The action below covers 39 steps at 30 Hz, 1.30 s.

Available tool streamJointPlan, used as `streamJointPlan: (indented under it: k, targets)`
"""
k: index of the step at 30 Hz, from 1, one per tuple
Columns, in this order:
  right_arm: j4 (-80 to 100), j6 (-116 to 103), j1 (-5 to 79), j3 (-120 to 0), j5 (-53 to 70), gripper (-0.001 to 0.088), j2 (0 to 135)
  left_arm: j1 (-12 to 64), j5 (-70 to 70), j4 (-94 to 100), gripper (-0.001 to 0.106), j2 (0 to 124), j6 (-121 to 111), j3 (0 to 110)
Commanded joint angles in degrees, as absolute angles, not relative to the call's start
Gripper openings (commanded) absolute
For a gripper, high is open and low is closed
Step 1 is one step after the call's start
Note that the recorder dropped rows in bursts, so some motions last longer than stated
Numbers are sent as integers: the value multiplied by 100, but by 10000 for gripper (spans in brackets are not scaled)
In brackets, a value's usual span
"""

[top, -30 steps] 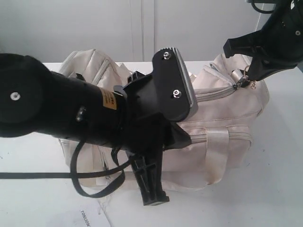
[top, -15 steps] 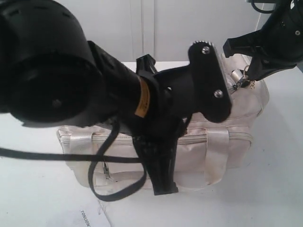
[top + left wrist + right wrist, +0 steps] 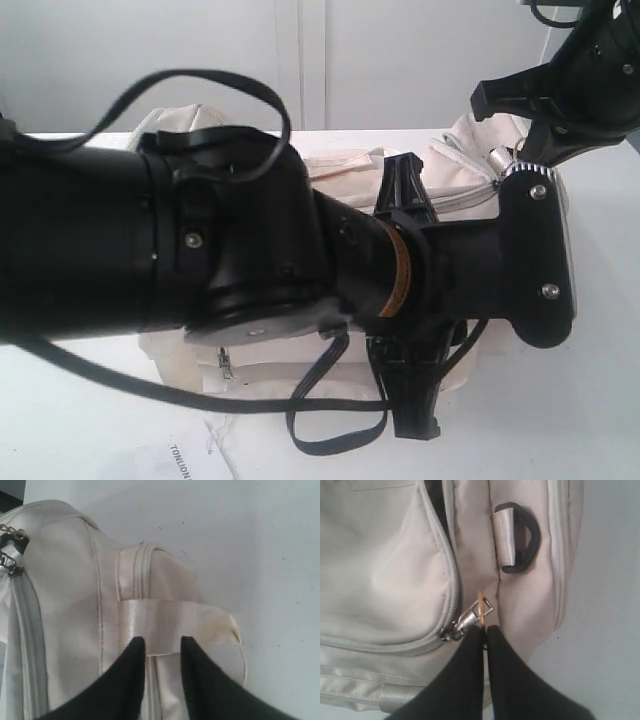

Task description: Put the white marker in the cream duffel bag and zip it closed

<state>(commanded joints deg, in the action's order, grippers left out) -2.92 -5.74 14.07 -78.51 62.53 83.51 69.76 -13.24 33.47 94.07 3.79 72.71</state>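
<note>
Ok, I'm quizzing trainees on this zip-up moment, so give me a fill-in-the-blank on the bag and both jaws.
1. The right jaws are ____ on the zip's gold ring.
2. The left jaws stand ____, with the bag's strap in front of their tips.
3. The D-ring beside the zip pull is ____ in colour.
Missing words: shut; open; black.

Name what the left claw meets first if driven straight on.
Probably the shiny cream strap on the cream fabric duffel bag, just beyond the tips of the left claw; depth is unclear.
</note>
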Motion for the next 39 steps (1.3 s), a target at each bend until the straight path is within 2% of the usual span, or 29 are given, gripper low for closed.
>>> streamJointPlan:
  k: [3,9,20,27,29,32,33,39]
  targets:
    - [-299,-564,1407,-7851,6253,0,8351,6976,-1149,3489,550,9464,379,7281]
    - [-299,-564,1407,-7851,6253,0,8351,6964,-1005,4109,548,9603,379,7281]
    - [-312,-564,1407,-7851,6253,0,8351,6505,-294,4142,546,9998,355,7281]
    - [-323,-564,1407,-7851,6253,0,8351,6468,-335,4142,407,10288,355,7281]
    - [-339,-564,1407,-7851,6253,0,8351,6468,-385,4157,293,10329,385,7281]
    - [-340,-564,1407,-7851,6242,0,8351,6468,-438,4247,31,10329,385,7281]
    - [-340,-564,1407,-7851,6225,0,8351,6468,-438,4247,0,10329,400,7281]
    - [-340,-564,1407,-7851,5879,0,8351,6468,-476,4247,0,10329,401,7281]
